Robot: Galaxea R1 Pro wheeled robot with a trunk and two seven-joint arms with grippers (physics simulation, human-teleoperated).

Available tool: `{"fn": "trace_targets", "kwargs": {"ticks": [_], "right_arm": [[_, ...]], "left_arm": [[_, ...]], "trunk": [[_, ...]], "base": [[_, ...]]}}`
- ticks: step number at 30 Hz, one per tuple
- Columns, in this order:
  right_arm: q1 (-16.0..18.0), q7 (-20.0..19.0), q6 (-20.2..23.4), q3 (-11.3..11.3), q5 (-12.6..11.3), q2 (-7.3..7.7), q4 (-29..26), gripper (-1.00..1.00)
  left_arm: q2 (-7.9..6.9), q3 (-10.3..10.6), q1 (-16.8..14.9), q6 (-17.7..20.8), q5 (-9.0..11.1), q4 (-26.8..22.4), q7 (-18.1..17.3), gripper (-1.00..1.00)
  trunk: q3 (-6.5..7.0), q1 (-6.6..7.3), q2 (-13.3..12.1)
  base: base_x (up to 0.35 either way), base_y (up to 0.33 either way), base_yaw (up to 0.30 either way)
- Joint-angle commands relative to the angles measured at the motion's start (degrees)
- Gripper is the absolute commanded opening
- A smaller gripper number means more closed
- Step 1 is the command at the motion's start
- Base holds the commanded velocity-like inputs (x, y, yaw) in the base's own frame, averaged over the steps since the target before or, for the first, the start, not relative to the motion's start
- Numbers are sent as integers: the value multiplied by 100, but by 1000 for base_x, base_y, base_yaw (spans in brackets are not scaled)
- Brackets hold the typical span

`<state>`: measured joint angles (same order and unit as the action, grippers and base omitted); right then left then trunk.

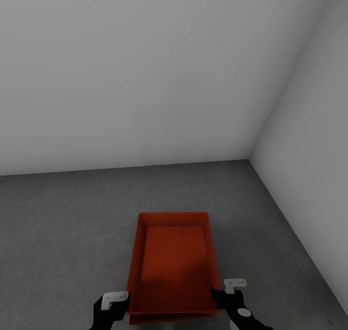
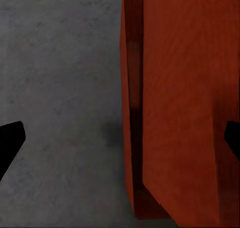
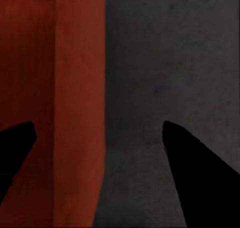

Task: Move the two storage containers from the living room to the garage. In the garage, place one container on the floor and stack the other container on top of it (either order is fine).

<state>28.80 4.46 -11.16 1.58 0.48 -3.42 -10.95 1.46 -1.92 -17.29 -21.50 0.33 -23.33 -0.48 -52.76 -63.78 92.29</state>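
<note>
In the head view an orange-red storage container (image 1: 173, 262) lies open-topped on the dark grey floor (image 1: 63, 223) of the garage. A second container's rim (image 1: 169, 319) peeks out under its near edge, so the two look stacked. My left gripper (image 1: 117, 305) is at the near left corner and my right gripper (image 1: 227, 294) at the near right corner. The left wrist view has two orange-red walls (image 2: 175, 103) one against the other between wide-spread fingertips (image 2: 10, 143). In the right wrist view the container's wall (image 3: 80, 113) stands between open fingertips (image 3: 195, 178), which do not touch it.
A plain pale grey back wall (image 1: 145, 78) meets a side wall (image 1: 314, 127) in a corner beyond the containers and to their right. Bare concrete stretches left and ahead of the containers.
</note>
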Motion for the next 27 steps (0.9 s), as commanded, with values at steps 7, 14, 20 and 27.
{"fn": "trace_targets", "kwargs": {"ticks": [7, 14, 20, 27], "right_arm": [[3, 29, -12, 17, 5, -1, 6, 100], [3, 29, -4, 17, 5, -1, 6, 100], [3, 29, -1, 17, 5, -1, 6, 100], [4, 29, -1, 17, 5, -1, 6, 100]], "left_arm": [[4, -19, -3, -13, 2, 4, -5, 100], [4, -19, -3, -12, 2, 4, -5, 100], [4, -19, -3, -18, 2, 4, -5, 100], [4, -19, -3, -20, 2, 4, -5, 100]], "trunk": [[-3, 0, 2], [-3, 0, 2], [-3, 0, 2], [-3, 0, 2]], "base": [[0, 0, 0], [0, 0, 0], [0, 0, 0], [0, 0, 0]]}}
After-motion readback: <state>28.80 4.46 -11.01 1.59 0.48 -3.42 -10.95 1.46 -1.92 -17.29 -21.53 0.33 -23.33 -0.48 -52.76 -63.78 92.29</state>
